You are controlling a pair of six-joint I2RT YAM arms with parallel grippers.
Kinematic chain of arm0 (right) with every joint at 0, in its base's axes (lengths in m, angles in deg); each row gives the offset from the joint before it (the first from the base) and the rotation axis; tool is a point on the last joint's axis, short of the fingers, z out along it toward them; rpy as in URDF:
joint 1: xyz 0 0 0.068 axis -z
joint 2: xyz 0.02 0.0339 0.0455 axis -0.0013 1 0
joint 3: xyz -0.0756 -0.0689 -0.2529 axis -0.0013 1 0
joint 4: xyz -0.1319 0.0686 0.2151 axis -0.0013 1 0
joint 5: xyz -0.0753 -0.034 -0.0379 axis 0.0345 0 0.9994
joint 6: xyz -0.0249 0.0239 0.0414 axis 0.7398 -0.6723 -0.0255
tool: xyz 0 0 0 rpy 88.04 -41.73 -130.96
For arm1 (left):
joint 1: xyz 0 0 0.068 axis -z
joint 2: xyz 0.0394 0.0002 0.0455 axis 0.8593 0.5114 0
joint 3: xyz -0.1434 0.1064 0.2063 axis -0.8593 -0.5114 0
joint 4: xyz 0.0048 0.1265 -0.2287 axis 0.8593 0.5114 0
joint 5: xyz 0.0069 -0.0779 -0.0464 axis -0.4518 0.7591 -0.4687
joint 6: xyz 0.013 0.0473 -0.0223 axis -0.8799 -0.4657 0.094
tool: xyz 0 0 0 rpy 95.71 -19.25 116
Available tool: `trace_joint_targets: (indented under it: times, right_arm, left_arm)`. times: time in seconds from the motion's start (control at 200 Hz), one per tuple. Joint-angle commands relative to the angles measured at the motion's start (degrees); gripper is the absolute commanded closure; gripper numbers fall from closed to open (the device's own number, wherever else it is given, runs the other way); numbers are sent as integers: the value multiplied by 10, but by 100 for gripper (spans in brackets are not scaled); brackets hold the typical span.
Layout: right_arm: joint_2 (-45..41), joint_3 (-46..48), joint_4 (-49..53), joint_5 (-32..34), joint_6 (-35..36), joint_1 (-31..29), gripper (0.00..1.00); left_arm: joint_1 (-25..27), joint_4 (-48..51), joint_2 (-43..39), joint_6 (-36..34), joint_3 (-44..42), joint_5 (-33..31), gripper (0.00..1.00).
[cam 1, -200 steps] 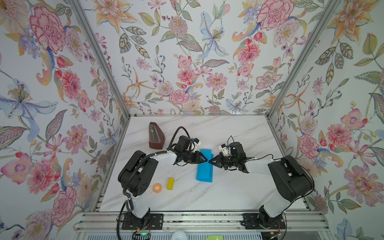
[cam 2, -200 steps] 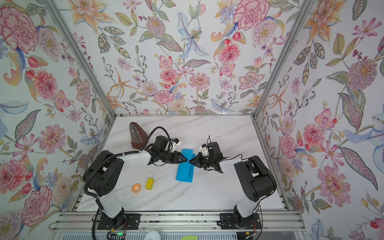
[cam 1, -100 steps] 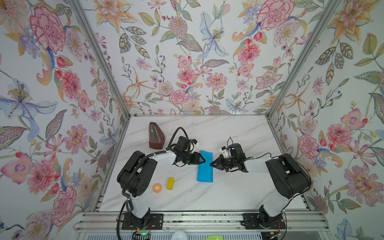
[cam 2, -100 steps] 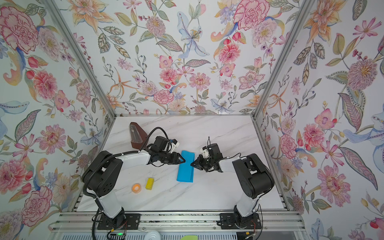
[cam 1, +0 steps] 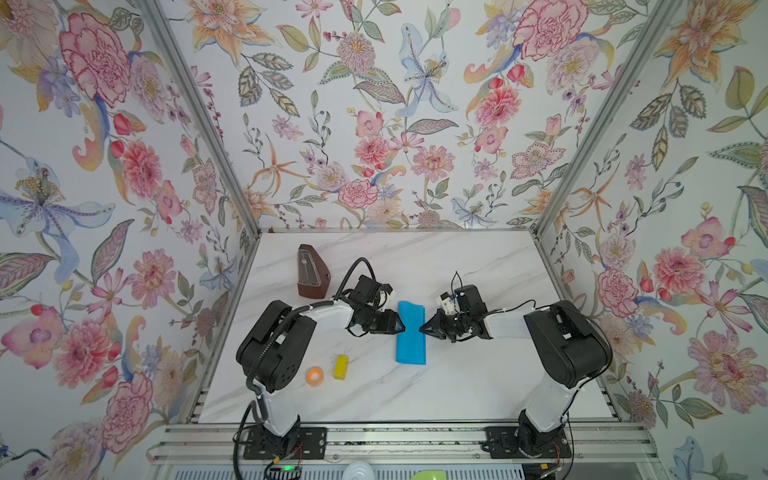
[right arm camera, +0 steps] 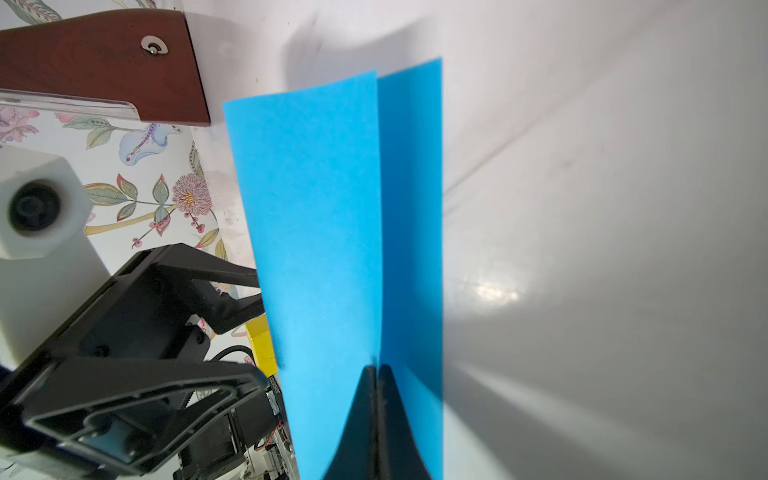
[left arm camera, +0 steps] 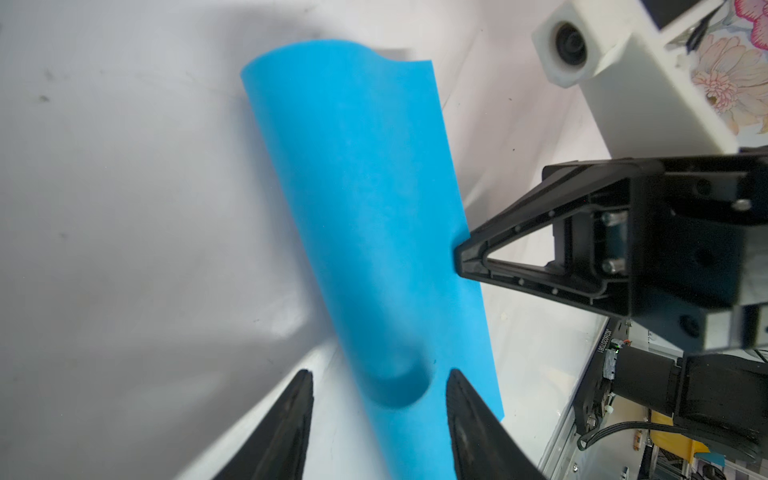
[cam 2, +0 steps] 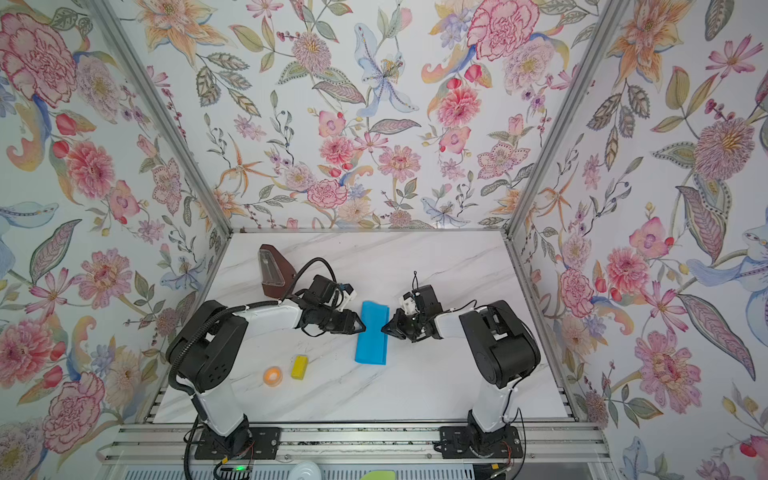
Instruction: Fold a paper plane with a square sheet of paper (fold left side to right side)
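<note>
Lying folded on the desk [cam 1: 457, 386], the square sheet of paper [cam 1: 410, 336] sits between the open left end effector [left arm camera: 380, 376] and the closed right end effector [cam 1: 422, 329] touching its edge; metronome [cam 1: 311, 274], yellow block [cam 1: 340, 367] and orange ring [cam 1: 314, 375] lie leftward

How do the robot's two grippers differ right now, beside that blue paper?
The left gripper has its fingers apart; the right gripper has them pressed together. The left gripper faces the rounded fold of the blue paper; the right gripper meets its open edge, where two layers show. Both are black, pointed, and aimed at each other across the paper.
</note>
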Motion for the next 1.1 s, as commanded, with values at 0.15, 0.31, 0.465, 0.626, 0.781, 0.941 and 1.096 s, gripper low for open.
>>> trace_joint_targets:
  times: [0.15, 0.31, 0.465, 0.626, 0.781, 0.941, 1.096]
  right_arm:
    - [17, -16, 33, 3, 25, 5, 100]
    - [14, -16, 39, 4, 27, 7, 100]
    - [10, -12, 40, 6, 26, 7, 100]
    - [12, -12, 39, 6, 28, 8, 100]
    - [14, -12, 40, 7, 29, 9, 100]
    - [18, -14, 39, 4, 31, 12, 100]
    - [20, -17, 42, 3, 33, 13, 100]
  left_arm:
    - [-2, 6, 23, -13, 9, -1, 51]
    - [-2, 6, 26, -12, 8, -1, 52]
    - [-2, 6, 27, -10, 7, -1, 52]
    - [-2, 7, 28, -10, 8, -1, 52]
    - [-2, 7, 30, -10, 9, -1, 53]
    - [-2, 9, 32, -11, 11, -1, 54]
    - [-2, 15, 32, -16, 11, -3, 54]
